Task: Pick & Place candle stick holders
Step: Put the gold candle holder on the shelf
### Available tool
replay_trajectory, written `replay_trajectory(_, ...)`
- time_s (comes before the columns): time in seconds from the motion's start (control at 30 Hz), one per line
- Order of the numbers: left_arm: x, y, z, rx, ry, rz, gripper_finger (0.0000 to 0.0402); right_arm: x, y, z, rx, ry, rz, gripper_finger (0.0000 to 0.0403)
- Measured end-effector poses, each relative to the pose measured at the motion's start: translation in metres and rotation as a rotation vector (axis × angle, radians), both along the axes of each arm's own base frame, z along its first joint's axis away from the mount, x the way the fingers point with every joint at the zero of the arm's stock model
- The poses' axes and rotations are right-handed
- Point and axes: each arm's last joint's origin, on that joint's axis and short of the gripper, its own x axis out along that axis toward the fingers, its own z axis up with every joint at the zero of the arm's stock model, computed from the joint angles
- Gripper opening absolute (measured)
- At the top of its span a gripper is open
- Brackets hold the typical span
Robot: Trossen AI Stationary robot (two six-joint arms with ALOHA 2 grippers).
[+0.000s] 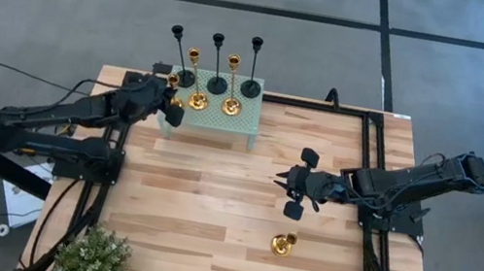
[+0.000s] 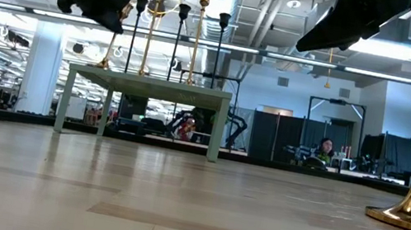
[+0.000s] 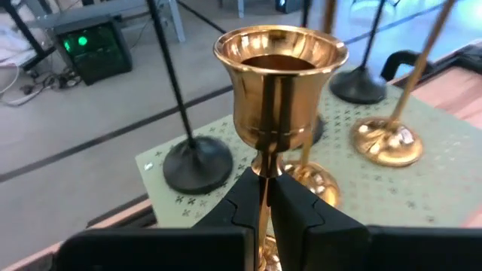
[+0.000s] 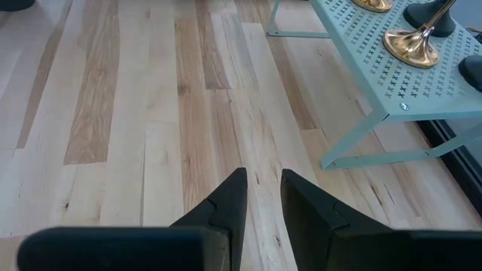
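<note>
A mint-green perforated stand [image 1: 245,126] sits at the table's far middle. On it stand three black candle stick holders [image 1: 217,82] in a back row and two tall gold ones [image 1: 230,106] in front. My left gripper [image 1: 172,99] is over the stand's left end, shut on another gold holder [image 3: 280,83]. One gold holder [image 1: 283,244] stands upright on its round base on the wood, near the right front. My right gripper [image 1: 292,180] hovers open above the table's middle right, with nothing between its fingers [image 4: 226,203]. My left gripper pinches the gold holder's thin stem [image 3: 263,184], just below the cup, between its two fingers. The fingers come nearly level from the table's left side and lie across the stem. The holder is about upright, cup up. Its base rests on the stand.
A potted plant [image 1: 94,257] stands at the table's near left corner. Bare wood lies between the stand and the lone gold holder. A black frame rail [image 1: 368,147] runs along the table's right side.
</note>
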Motion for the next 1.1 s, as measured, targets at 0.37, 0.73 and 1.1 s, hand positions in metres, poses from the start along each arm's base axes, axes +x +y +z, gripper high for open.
replay_trajectory(0.37, 0.001, 0.003, -0.018, -0.04, -0.022, 0.015, 0.0015, 0.0, 0.0, 0.0, -0.002, 0.0, 0.001, 0.0074)
replay_trajectory(0.73, 0.002, 0.004, -0.022, -0.02, 0.039, 0.038, 0.0083, 0.0, -0.001, 0.0, -0.006, 0.001, 0.001, 0.0074)
replay_trajectory(1.1, 0.002, 0.005, -0.02, -0.003, 0.035, 0.053, 0.0107, 0.002, -0.007, 0.0, -0.005, -0.001, -0.025, 0.0074)
